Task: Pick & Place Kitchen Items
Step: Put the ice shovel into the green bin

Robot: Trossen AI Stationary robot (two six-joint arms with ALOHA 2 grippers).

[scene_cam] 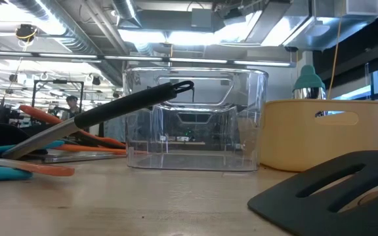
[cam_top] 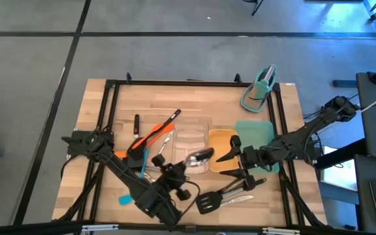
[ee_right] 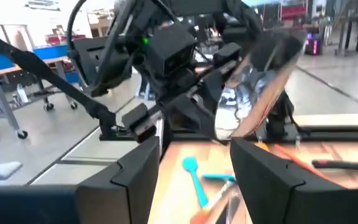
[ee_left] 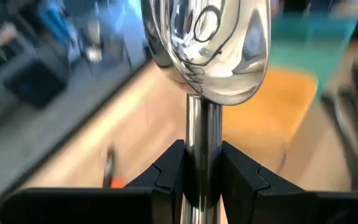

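Note:
My left gripper (cam_top: 178, 168) is shut on a shiny steel spoon (cam_top: 198, 156), whose bowl (ee_left: 207, 43) juts past the fingers over the clear tray (cam_top: 191, 134). My right gripper (cam_top: 230, 165) stands open just to the right of the spoon, over the yellow tray (cam_top: 219, 138), and faces the spoon (ee_right: 253, 93); nothing is between its fingers (ee_right: 197, 180). Other kitchen items lie on the table: an orange spatula (cam_top: 152, 136), blue spatulas (cam_top: 126, 198) and a black slotted turner (cam_top: 207, 202). My left gripper pinches the spoon's handle just behind the bowl (ee_left: 202, 140) between its two fingers (ee_left: 166, 171). The fingers slant down toward the table's right side and lie along the handle. The spoon is lifted clear, bowl foremost; the rest of the handle shows on past the fingertips.
A teal stand (cam_top: 260, 88) sits at the far right corner, a teal tray (cam_top: 256, 134) beside the yellow one. In the low view a black-handled utensil (scene_cam: 136, 101) slants up in front of the clear tray (scene_cam: 195, 121), and the black turner (scene_cam: 333, 196) lies in the foreground.

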